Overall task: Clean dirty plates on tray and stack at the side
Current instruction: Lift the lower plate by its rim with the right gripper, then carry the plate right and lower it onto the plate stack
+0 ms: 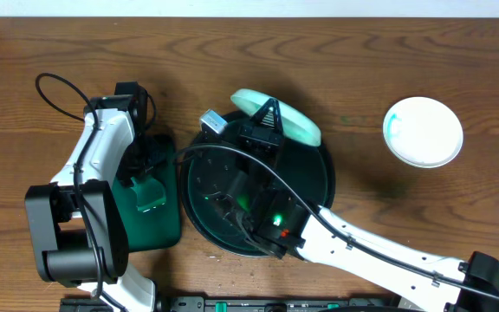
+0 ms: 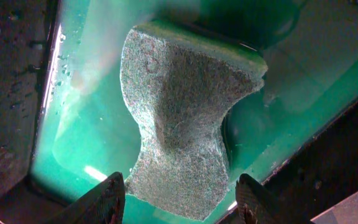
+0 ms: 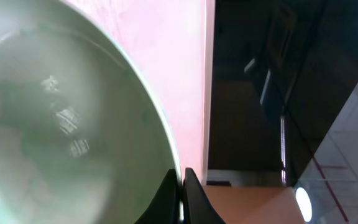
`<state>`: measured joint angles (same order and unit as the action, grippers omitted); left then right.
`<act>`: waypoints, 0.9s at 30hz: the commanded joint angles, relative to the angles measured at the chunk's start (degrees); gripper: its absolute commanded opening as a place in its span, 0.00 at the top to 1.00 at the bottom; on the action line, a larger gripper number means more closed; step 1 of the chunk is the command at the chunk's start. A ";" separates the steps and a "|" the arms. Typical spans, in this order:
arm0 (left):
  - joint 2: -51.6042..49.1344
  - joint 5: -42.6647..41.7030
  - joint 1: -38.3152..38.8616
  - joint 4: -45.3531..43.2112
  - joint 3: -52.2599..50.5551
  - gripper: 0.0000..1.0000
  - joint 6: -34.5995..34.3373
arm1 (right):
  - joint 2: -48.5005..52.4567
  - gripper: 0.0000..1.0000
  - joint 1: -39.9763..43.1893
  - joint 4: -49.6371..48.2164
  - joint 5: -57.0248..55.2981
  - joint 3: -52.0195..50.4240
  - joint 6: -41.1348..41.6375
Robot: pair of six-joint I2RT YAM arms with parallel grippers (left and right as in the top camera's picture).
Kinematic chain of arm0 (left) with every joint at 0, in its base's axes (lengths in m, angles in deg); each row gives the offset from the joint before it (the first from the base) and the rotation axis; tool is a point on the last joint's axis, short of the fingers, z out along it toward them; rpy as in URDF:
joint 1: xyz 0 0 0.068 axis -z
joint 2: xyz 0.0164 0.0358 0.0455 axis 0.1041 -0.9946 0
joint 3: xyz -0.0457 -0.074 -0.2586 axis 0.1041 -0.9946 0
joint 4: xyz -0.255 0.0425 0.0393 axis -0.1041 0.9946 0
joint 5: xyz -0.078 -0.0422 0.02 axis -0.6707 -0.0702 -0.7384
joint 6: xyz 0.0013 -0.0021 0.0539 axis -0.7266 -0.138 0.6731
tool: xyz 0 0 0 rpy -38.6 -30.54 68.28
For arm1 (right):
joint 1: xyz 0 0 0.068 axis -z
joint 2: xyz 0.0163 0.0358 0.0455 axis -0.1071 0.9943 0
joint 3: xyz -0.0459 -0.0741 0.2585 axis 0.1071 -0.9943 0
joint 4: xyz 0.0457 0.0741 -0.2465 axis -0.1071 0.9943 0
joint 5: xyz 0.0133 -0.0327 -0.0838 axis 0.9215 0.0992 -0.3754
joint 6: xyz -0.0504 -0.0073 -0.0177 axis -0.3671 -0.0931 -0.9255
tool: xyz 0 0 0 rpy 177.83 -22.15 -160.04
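1. At the far rim of the round dark tray [image 1: 319, 182], the right gripper [image 1: 270, 111] is clenched on the edge of a pale mint plate [image 1: 300, 126]. The plate is tilted, and part of it projects beyond the rim over the wooden table [image 1: 362, 52].
2. Right wrist view: both fingertips [image 3: 191, 186] are pinched together on the plate's rim. The plate's glossy pale face [image 3: 55, 124] fills the left half of the view.
3. A second plate [image 1: 423, 130] lies flat on the bare tabletop, well to the right of the tray. It shows a faint green trace near its left edge.
4. The left gripper [image 1: 145, 186] hangs over a small rectangular green tray [image 1: 158, 230], which sits just beside the round tray on its left.
5. Left wrist view: the left gripper [image 2: 182, 199] is released, its jaws standing wide. A speckled grey-green sponge [image 2: 179, 112] with a narrowed waist lies on the small tray's glossy floor. The sponge's near end sits between the two fingertips [image 2: 114, 194], and no contact is visible.
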<state>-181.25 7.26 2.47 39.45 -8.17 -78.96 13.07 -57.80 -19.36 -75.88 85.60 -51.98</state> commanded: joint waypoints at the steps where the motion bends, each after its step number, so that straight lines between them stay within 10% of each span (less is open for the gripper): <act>1: -0.35 0.13 -0.17 0.37 0.39 0.42 0.15 | 0.63 0.99 0.07 -1.16 -4.28 1.05 3.87; 16: -0.35 0.11 -0.17 -0.24 0.39 0.42 0.13 | 1.01 0.99 10.97 32.46 36.28 2.99 64.06; 27: -0.35 0.11 -0.17 -0.28 0.39 0.42 0.13 | 0.90 0.99 35.54 41.46 66.53 7.91 78.86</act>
<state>-181.25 6.87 2.47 39.00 -8.17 -78.96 14.14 -27.70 21.10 -22.01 92.40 21.28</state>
